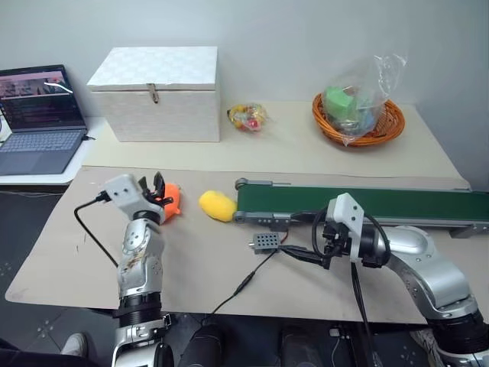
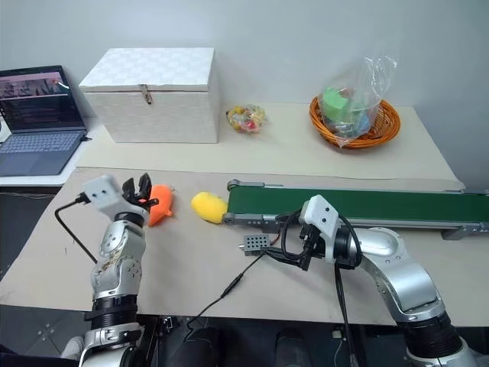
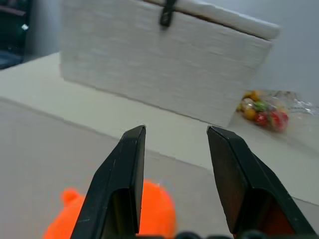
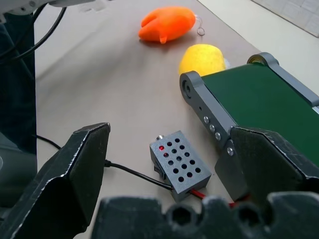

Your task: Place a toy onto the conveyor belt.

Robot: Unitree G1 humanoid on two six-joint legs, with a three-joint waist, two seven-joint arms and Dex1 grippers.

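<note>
Looking across the beige table (image 1: pixel 321 157), I take the big things first: the white latched box (image 1: pixel 157 93) sits at the far left, and the dark green conveyor belt (image 1: pixel 367 205) runs along the right side with its grey end roller pointing left. The orange wicker basket (image 1: pixel 359 118) with a plastic bag in it is at the far right, and a laptop (image 1: pixel 38 115) stands open beyond the table's left edge. Smaller now: my right gripper (image 4: pixel 169 174) hovers over the grey control box (image 4: pixel 180 164) just near of the belt's left end, fingers spread wide, holding nothing. My left gripper (image 3: pixel 174 174) is held level in the air just short of the orange plush toy (image 2: pixel 159 204), fingers parted and nothing between them. The toy lies on the table to the left of the yellow oval plush (image 2: pixel 208 206), which sits just beside the belt's roller. A small bag of coloured candies (image 1: pixel 247 116) rests near the box.

I judge this the reach-and-grasp step: the toy is not yet on the belt. Next I would need to lower the left fingers around the orange body, close, lift, then carry it rightward past the yellow plush.
</note>
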